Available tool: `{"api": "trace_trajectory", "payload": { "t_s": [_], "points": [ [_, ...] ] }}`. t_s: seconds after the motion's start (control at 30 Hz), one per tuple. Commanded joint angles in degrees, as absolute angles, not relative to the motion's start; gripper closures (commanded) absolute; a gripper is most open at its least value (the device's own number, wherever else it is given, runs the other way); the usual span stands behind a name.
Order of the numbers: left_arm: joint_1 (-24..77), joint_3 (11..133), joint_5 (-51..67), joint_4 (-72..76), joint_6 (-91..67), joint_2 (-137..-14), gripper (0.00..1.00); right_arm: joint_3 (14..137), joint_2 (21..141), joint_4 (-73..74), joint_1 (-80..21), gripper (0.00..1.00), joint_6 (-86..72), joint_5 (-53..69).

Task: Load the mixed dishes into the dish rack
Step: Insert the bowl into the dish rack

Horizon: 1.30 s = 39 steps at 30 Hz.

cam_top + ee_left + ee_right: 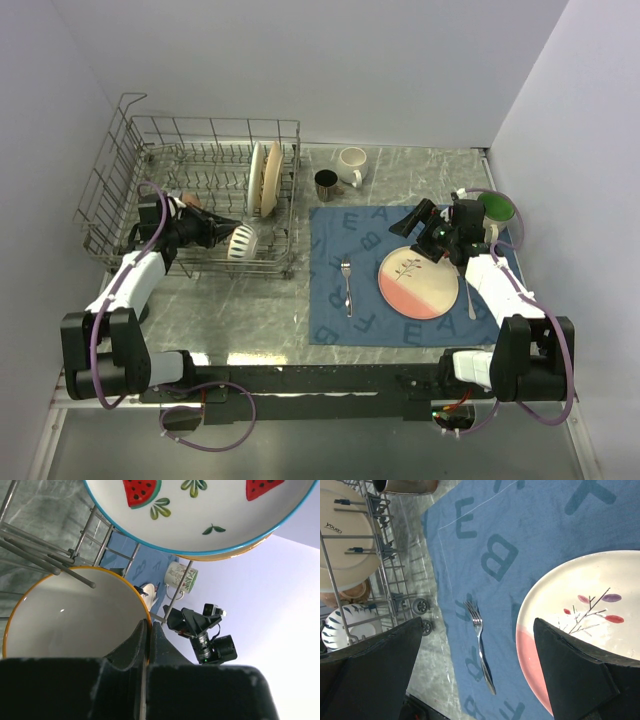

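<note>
We see the left gripper (148, 630) reaching into the dish rack (105, 195), which sits on the left side of the table (230, 300). Its jaws are clenched on the rim of an orange-rimmed small bowl (70, 615). The bowl is tipped on its side in the near right part of the rack, with a few tines across its mouth, and we cannot tell whether it rests on the wires. Just beyond it, two plates stand on edge between the tines: a white plate (200, 510), whose face carries watermelon slices and a blue rim, and a tan plate (271, 178) close behind it. The right gripper (477, 621) hangs over the blue lettered placemat (485, 540) with its jaws spread wide and nothing between them. Below it on the mat lie a metal fork (480, 650) and, just to the fork's right, a pink-and-cream plate (590, 630), apart from each other. A white mug (351, 165) and a dark mug (326, 184) stand on the table beyond the mat, beside the rack. A mug with a green inside (497, 208) sits at the mat's far right corner, partly hidden by the right arm.
</note>
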State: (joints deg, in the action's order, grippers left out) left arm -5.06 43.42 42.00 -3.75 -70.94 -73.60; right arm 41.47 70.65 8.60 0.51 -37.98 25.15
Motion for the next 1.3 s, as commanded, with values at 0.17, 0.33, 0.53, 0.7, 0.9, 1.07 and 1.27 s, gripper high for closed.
{"api": "trace_trajectory", "payload": {
  "t_s": [0.17,0.33,0.53,0.7,0.9,1.07,1.27],
  "points": [
    [-5.1,41.39,37.36,-14.5,-73.48,-75.85,0.99,42.98,70.14,8.26,0.26,0.0,-36.47,25.22],
    [-4.4,44.64,33.4,-20.74,-68.82,-78.57,0.99,42.54,70.4,7.65,0.26,0.0,-36.83,25.31],
    [-4.04,42.81,31.47,-20.39,-67.85,-81.82,0.96,42.28,70.75,6.24,0.26,0.0,-37.18,25.05],
    [-3.87,43.06,30.77,-20.38,-67.07,-82.88,0.47,41.31,69.79,5.8,0.26,0.0,-36.74,24.0],
    [-3.78,49.2,29.44,-23.55,-63.2,-82.97,0.22,40.69,69.17,5.45,0.26,0.0,-37.35,23.64],
    [-3.52,54.83,26.92,-28.29,-61.44,-81.74,0.01,41.83,69.34,6.41,0.26,0.0,-36.83,23.38],
    [-2.55,62.75,19.61,-35.76,-56.96,-78.93,0.01,42.45,70.05,6.06,0.26,0.0,-36.91,23.12]
  ]
}}
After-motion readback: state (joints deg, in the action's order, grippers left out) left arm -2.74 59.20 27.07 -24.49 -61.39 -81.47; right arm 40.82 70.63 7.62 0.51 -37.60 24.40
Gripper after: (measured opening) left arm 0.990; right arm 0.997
